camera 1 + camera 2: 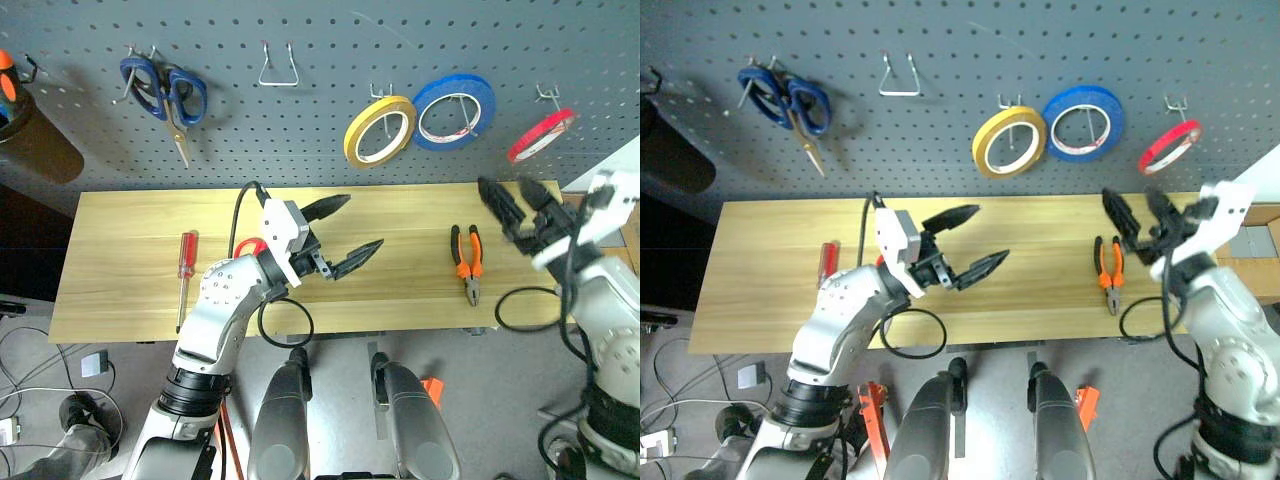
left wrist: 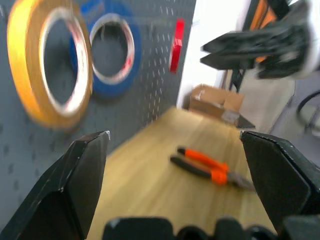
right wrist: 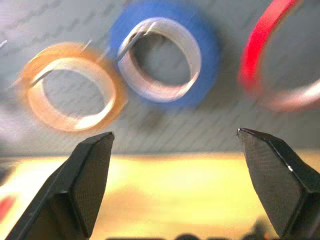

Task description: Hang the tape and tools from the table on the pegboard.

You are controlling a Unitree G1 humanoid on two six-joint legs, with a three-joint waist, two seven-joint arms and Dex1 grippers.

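- The thin red tape ring (image 1: 541,135) already hangs on a metal wire hook of the dark grey perforated pegboard (image 1: 300,130), at the right end, beside the wider blue roll (image 1: 454,111) and the yellow roll (image 1: 380,131).
- The pliers with orange-and-black handles (image 1: 466,262) lie flat on the light wooden surface (image 1: 130,250), handles toward the pegboard, nose toward the near edge. They look like the heaviest piece, stiff metal. I judge the best hold is across both handles near the pivot, where the rubber gives friction.
- The slim screwdriver with a red handle (image 1: 186,268) lies near the left end of the surface. It is light and round, so it may roll. The handle is the place to pinch.
- A red handle of the scissors (image 1: 251,246) shows just behind the left arm; the rest is hidden.
- The left gripper (image 1: 345,236) hovers over the middle of the surface, its fingers spread wide and empty.
- The right gripper (image 1: 515,205) is near the right end, below the red ring, its fingers spread and empty too.
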